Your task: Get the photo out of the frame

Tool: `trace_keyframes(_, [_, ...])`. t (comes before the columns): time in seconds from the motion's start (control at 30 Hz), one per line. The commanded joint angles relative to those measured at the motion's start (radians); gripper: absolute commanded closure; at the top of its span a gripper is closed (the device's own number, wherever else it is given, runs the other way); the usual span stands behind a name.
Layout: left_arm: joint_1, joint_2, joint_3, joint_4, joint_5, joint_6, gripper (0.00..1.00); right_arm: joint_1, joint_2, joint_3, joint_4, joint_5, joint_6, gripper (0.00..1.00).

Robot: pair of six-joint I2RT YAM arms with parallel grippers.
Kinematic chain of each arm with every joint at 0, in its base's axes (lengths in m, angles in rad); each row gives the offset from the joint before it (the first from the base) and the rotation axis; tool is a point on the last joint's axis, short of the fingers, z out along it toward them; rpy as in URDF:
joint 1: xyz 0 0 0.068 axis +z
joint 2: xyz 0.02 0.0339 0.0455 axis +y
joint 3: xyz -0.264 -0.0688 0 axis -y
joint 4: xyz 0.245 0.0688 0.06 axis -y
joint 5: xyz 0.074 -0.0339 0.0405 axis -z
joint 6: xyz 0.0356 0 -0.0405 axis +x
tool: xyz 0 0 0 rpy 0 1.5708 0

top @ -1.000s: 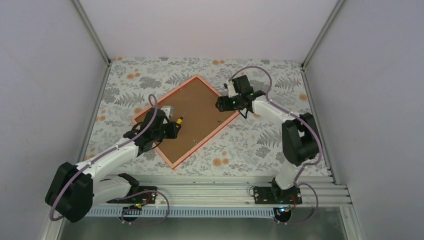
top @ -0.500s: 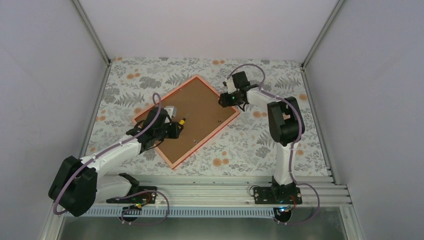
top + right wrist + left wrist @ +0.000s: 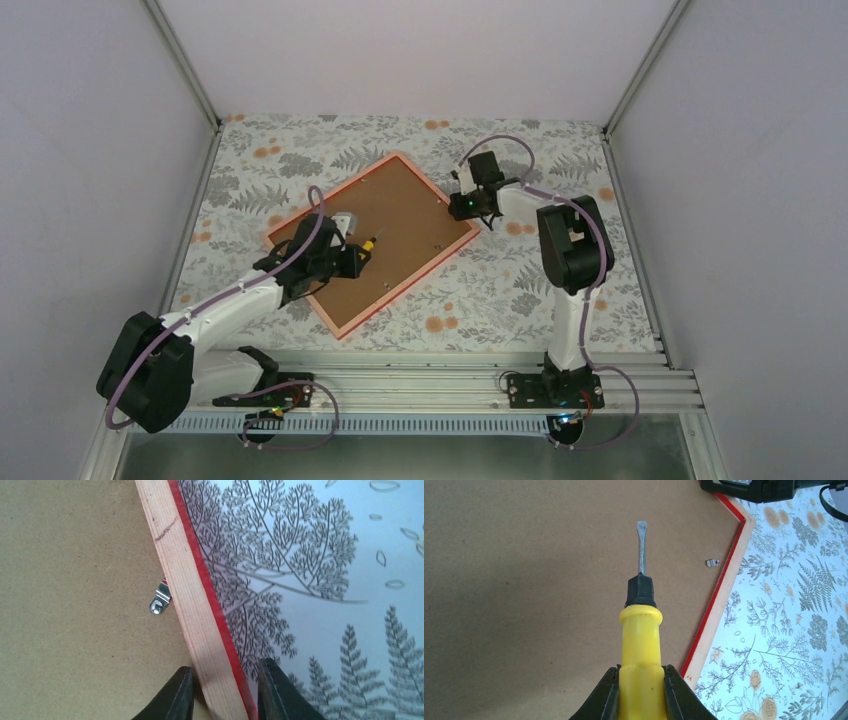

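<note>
Left gripper (image 3: 641,682) is clamped on the screwdriver (image 3: 640,630), blade above the backing (image 3: 524,590); right gripper (image 3: 222,692) pinches the frame (image 3: 177,570) rail. Frame lies face-down, photo hidden beneath (unseen). Slide the blade flat under the clip (image 3: 711,563) by the rail and turn it gently, right arm steadying.

On desk (image 3: 500,290) centre, frame (image 3: 405,200) lies back up, diagonal; left end effector (image 3: 348,258) holds screwdriver (image 3: 367,243) above its middle; right end effector (image 3: 462,206) straddles its right-corner rail.
</note>
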Motion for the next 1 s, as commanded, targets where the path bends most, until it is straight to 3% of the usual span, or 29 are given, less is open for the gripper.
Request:
trace_keyframes(0.0, [-0.024, -0.012, 0.036, -0.005, 0.023, 0.004, 0.98, -0.005, -0.056, -0.09, 0.007, 0.053, 0.026, 0.77])
trace_keyframes(0.33, [-0.119, 0.007, 0.072, -0.019, -0.013, -0.017, 0.98, -0.009, -0.207, -0.276, 0.02, 0.122, 0.175, 0.85])
trace_keyframes(0.97, [-0.337, 0.21, 0.196, 0.034, -0.07, -0.069, 0.98, 0.106, -0.608, -0.706, 0.082, 0.064, 0.483, 0.81])
